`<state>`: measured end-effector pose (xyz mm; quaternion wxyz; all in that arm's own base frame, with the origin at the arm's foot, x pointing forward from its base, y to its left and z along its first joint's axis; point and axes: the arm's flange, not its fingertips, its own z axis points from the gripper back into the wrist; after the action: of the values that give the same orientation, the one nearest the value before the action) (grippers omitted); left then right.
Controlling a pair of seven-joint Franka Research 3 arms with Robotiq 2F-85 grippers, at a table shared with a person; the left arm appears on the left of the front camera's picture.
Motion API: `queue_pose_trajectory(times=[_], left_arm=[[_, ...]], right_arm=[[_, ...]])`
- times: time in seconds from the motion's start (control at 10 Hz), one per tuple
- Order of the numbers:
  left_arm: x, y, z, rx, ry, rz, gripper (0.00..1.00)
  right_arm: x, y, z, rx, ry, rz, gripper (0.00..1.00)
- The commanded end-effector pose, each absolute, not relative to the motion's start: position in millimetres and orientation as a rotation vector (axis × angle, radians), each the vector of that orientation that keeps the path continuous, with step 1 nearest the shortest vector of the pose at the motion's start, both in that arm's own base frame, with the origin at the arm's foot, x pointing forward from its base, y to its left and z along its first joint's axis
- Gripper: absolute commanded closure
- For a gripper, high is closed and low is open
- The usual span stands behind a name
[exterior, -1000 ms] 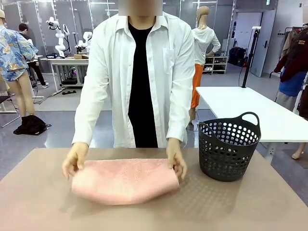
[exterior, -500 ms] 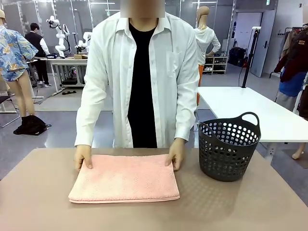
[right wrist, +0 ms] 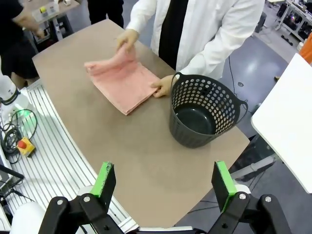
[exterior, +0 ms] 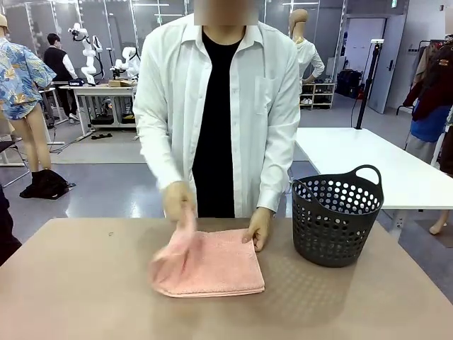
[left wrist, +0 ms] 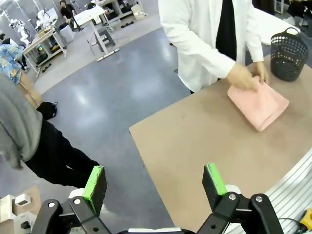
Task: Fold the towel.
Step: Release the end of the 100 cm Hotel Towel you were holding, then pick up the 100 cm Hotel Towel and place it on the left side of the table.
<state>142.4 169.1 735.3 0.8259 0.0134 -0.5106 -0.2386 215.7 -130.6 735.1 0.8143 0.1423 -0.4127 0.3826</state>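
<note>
While pinning the towel point(exterior: 212, 265) at 3 o'clock, now lifts its formerly flat 9 o'clock end across: second fold begun. With left gripper point(left wrist: 153, 180) and right gripper point(right wrist: 164, 179) wide apart, empty.

Front: table height, faces the person point(exterior: 219, 120) across the table point(exterior: 71, 297), near.
Left wrist: high, beyond the table's edge, far.
Right wrist: high, looking down over the basket point(right wrist: 204, 92).
Shared: towel point(exterior: 209, 262), basket.
</note>
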Motion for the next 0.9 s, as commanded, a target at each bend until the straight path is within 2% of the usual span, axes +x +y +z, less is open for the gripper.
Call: queue_pose_trajectory(times=[0.0, 0.8], left_arm=[[134.8, 172.0, 737.0, 0.040, -1.089, -0.505, 0.00], [134.8, 172.0, 737.0, 0.040, -1.089, -0.505, 0.00]], right_arm=[[214.7, -131.8, 738.0, 0.303, -0.882, 0.814, 0.00], [214.7, -131.8, 738.0, 0.303, -0.882, 0.814, 0.00]])
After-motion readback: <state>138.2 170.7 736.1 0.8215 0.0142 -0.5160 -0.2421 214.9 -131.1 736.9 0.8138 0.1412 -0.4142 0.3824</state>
